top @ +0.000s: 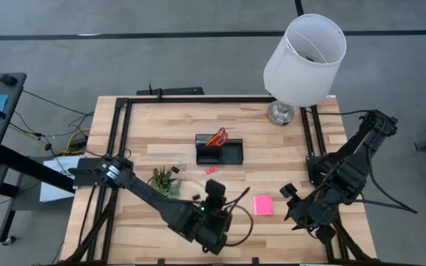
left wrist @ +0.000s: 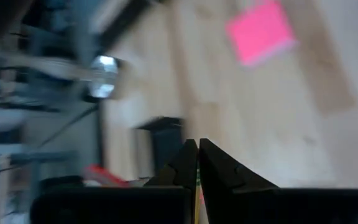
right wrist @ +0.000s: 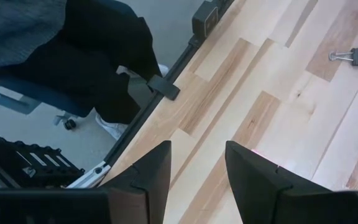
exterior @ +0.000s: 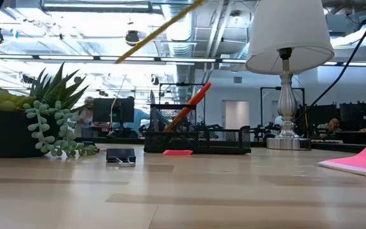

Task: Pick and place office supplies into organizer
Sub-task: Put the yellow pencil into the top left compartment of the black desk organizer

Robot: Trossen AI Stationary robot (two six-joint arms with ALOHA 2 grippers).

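The black mesh organizer (top: 219, 151) stands at mid-table with red scissors and an orange pen (exterior: 189, 105) leaning up out of its taller box. A pink eraser (top: 211, 171) lies flat just in front of it, a black clip (exterior: 121, 156) to its left, and the pink sticky pad (top: 262, 205) flat near the right. My left gripper (top: 214, 191) hovers near the table's near edge, shut on a thin yellow pencil (exterior: 157, 28). My right gripper (right wrist: 197, 167) is open beside the pad, over bare wood. My left gripper pinches the yellow pencil between its two shut fingers; only a yellow sliver (left wrist: 197, 190) shows in the slit between them, so the part held cannot be told. In the low view the pencil slants steeply through the air, lifted clear of the table.
A white-shaded lamp (top: 302, 59) stands at the far right corner. A green plant in a dark pot (top: 165, 179) sits left of centre. Another binder clip (right wrist: 347, 57) lies on the wood. A seated person's legs (right wrist: 104, 68) show beyond the table's edge rail.
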